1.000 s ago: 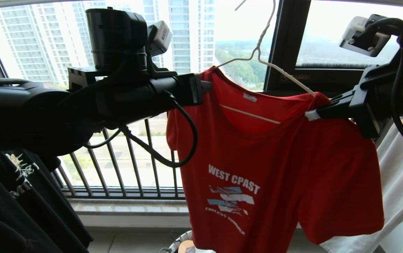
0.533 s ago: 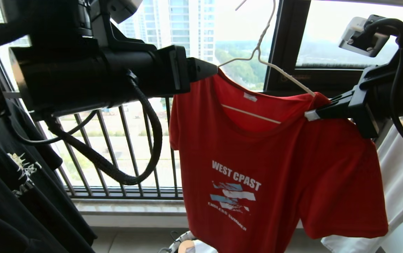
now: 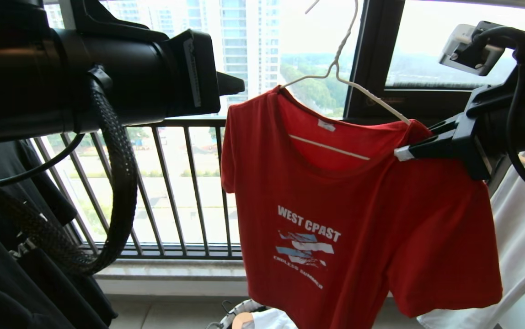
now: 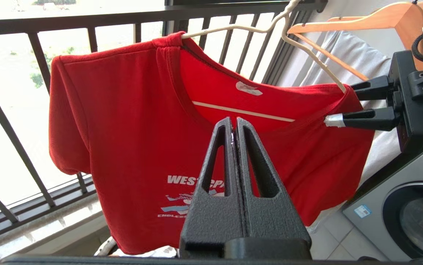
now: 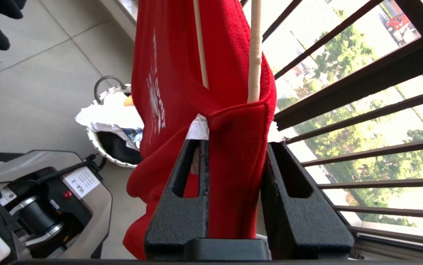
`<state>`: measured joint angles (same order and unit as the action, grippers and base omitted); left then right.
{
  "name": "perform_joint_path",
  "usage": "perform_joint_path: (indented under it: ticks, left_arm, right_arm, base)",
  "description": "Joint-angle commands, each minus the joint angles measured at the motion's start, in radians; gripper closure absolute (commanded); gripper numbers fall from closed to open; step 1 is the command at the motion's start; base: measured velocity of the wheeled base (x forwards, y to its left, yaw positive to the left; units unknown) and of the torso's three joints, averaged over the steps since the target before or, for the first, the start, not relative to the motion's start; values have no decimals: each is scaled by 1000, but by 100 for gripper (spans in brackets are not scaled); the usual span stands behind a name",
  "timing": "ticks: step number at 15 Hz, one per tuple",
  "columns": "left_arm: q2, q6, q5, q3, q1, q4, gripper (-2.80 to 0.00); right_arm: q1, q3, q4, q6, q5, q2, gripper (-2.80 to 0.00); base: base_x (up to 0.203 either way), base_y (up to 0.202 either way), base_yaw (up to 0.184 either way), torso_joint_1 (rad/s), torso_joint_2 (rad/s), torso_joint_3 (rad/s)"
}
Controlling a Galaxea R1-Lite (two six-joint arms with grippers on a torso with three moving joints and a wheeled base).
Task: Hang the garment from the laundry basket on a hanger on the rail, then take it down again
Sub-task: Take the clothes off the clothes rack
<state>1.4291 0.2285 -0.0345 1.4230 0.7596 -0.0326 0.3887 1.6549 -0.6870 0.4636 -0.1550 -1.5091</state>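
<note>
The red T-shirt [image 3: 335,201] hung on the white wire hanger [image 3: 345,82], both shoulders seated over the wire, and the hook ran up out of the head view, so the rail itself could not be confirmed in any picture. On that evidence the hanging half of the task looked done or very nearly done, and the taking down was not yet done. The left gripper [image 4: 233,127] stood clear of the shirt in front of it, its fingers pressed together on nothing. The right gripper [image 5: 233,140] sat at the shirt's far shoulder with red cloth and the hanger's end between its fingers; the fingers stood parted around that fold, and whether they pinched it could not be told. The laundry basket [image 5: 102,141] stood on the floor below, with white and dark laundry in it. A black printed T-shirt [image 3: 20,246] hung close on the left, a pale garment [image 3: 523,237] on a wooden hanger [image 4: 373,22] close on the right, and the black window railing [image 3: 180,183] behind; these neighbours crowded the shirt on both sides.
</note>
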Motion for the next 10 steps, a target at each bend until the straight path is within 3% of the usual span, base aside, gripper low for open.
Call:
perform_joint_path:
  ticks: [1, 10]
  left_arm:
    - [-6, 3, 1, 2, 4, 0, 0]
    - [-33, 2, 0, -2, 15, -3, 0]
  right_arm:
    - [1, -2, -6, 6, -2, 7, -280]
    - [-35, -151, -9, 18, -3, 142, -280]
  base:
    - [0, 0, 0, 0, 0, 0]
    - [0, 0, 0, 0, 0, 0]
